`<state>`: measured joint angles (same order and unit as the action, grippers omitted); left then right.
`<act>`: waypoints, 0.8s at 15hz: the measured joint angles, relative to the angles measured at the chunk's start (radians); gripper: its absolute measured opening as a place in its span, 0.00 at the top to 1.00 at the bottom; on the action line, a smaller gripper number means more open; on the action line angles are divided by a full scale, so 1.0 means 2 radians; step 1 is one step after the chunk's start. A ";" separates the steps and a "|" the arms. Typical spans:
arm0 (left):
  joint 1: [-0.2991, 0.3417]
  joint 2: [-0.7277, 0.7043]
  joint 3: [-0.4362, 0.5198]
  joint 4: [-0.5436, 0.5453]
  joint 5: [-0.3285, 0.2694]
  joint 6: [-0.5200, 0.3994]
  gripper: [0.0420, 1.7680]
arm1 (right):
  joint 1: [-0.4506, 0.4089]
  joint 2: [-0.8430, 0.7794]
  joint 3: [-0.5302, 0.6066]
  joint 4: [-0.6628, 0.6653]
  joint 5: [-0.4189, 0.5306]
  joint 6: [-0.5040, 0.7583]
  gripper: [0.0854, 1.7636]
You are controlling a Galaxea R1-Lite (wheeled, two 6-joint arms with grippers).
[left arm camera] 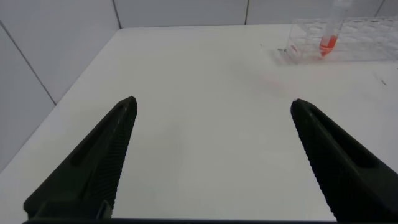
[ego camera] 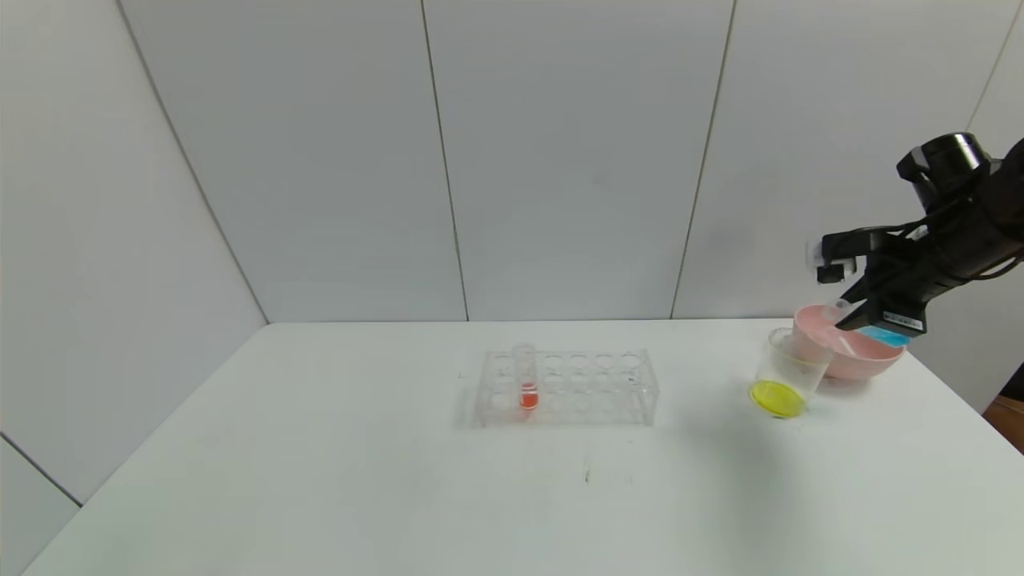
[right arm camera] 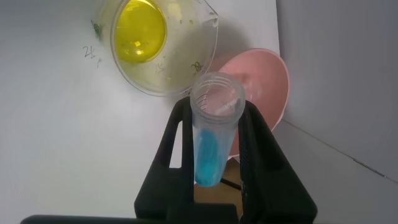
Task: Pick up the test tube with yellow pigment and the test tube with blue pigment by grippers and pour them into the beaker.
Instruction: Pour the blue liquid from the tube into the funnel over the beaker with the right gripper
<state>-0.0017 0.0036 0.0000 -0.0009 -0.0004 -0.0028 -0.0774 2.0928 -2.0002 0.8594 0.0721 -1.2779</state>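
The blue tube [right arm camera: 213, 127] is clamped by the right end effector [right arm camera: 214, 134]; tipped short of the beaker [ego camera: 788, 372], at its 2 o'clock, blue could be spilled into the pink bowl [ego camera: 860, 364]; the left end effector [left arm camera: 211, 155] is parked open.

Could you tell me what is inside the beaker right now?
The beaker holds a pool of yellow liquid at its bottom; no blue liquid shows in it.

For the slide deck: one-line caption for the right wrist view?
Right claw grips the blue-pigment test tube, tilted toward the beaker already holding yellow liquid.

White table [ego camera: 320, 448], grey panelled walls [ego camera: 560, 160]
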 joint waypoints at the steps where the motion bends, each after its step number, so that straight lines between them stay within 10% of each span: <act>1: 0.000 0.000 0.000 0.000 0.000 0.000 0.00 | 0.005 0.000 0.000 0.000 -0.016 -0.004 0.76; 12: 0.000 0.000 0.000 0.000 0.000 0.000 0.00 | 0.041 0.004 0.000 -0.002 -0.152 -0.049 0.76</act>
<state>-0.0017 0.0036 0.0000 -0.0013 0.0000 -0.0036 0.0053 2.0998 -2.0002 0.8545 -0.2317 -1.3768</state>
